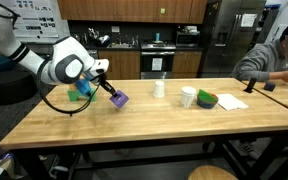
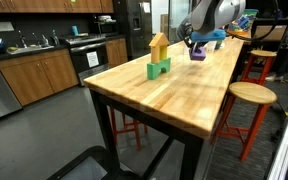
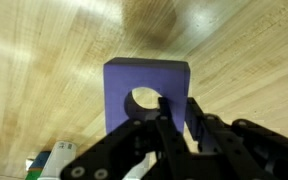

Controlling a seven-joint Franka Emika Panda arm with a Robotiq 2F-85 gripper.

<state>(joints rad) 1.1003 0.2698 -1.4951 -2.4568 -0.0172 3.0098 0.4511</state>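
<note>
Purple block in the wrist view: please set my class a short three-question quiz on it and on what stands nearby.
1. True or false: the gripper is shut on the purple block.
2. Multiple choice: in the wrist view, the opening in that block's face is A) square, B) round, C) a narrow slot.
3. Short answer: in an exterior view, what colour is the bottom piece of the small block stack on the table?

Key: 1 true; 2 B; 3 green.
</note>
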